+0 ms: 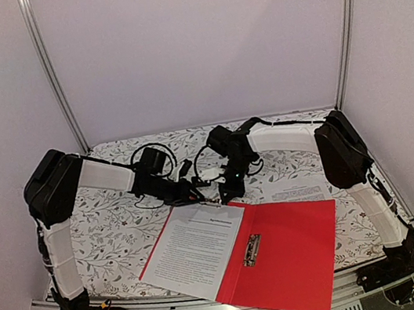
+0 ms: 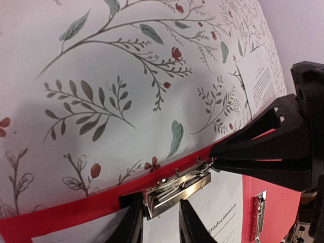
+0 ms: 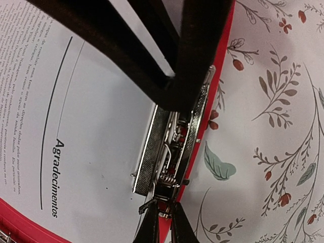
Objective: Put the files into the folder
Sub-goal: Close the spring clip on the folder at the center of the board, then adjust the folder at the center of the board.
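Overhead: folder lying open on table, files resting on its left flap.
Left wrist: left gripper straddling metal clip, jaws slightly parted.
Right wrist: right gripper pinching clip's end, jaws slightly parted.

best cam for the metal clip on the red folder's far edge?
Right wrist: the silver metal clip fills the centre, textured plates and spring visible; the left gripper covers its upper end. Left wrist shows it smaller, low in frame. Top external: the right gripper and left one hide it.
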You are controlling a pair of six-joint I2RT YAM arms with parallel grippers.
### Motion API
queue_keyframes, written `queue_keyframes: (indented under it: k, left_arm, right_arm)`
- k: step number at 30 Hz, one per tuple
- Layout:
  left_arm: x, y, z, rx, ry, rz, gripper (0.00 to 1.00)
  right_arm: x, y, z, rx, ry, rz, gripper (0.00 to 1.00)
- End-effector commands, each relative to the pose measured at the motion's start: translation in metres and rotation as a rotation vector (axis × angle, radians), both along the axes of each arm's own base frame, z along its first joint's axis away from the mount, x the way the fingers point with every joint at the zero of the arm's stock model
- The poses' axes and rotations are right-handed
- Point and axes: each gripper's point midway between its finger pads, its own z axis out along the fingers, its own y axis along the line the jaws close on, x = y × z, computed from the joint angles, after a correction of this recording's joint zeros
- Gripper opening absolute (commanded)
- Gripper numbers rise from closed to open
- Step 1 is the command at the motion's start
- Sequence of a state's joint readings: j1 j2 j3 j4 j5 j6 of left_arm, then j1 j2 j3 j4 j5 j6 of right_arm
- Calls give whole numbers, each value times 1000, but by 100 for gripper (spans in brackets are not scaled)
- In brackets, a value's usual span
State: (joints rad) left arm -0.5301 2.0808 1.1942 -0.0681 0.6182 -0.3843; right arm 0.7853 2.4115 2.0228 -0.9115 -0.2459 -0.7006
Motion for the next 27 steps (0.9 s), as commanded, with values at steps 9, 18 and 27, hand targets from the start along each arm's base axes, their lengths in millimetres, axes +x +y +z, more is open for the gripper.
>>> queue_keyframes:
  k: [9,18,27]
  left_arm:
    - [-14,25,11,46,-2,30,38]
    - [-14,65,35,124,-73,169,54]
    - [-14,112,52,284,-109,352,74]
  right_arm:
    - [-7,-23,-48,-128,52,19,0]
    - [14,-9,-35,-103,-3,51,0]
    - [52,28,-12,18,-116,31,9]
